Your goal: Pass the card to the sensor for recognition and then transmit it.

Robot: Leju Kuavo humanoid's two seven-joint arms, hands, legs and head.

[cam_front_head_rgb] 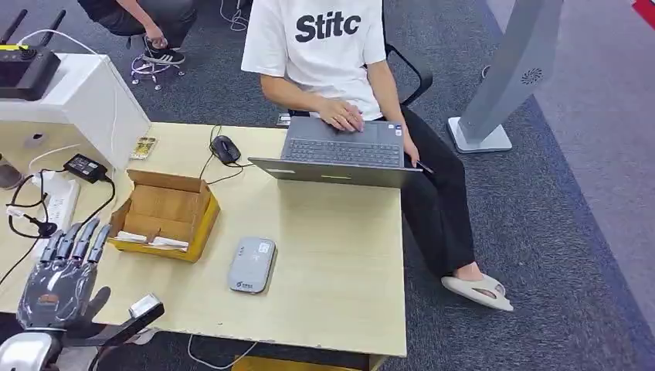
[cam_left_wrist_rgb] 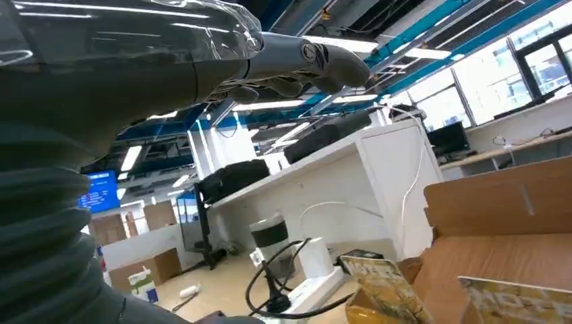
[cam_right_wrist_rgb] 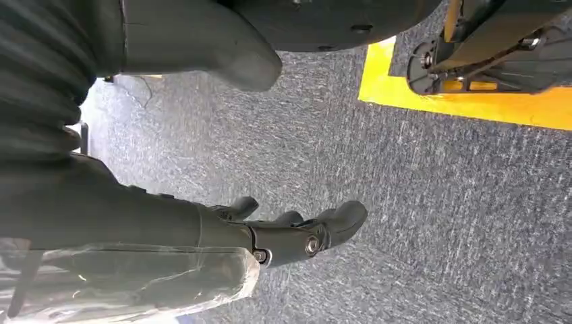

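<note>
Nothing done yet: left hand [cam_front_head_rgb: 63, 272] hovers empty, fingers spread, near the box [cam_front_head_rgb: 164, 213] of cards [cam_front_head_rgb: 151, 240]; sensor [cam_front_head_rgb: 252, 264] waits; right hand [cam_right_wrist_rgb: 297, 233] hangs empty.

- We see a pale wood table [cam_front_head_rgb: 332, 263] carrying a grey sensor [cam_front_head_rgb: 252, 264] with a small white label.
- Our box [cam_front_head_rgb: 164, 213] is brown cardboard with yellow outer sides.
- The laptop [cam_front_head_rgb: 340, 154] is grey, the mouse [cam_front_head_rgb: 225, 148] black.
- The carpet [cam_front_head_rgb: 556, 232] is dark grey; the person's shirt [cam_front_head_rgb: 317, 42] is white with black lettering.
- Our left hand [cam_front_head_rgb: 66, 270] is grey with darker fingers.
</note>
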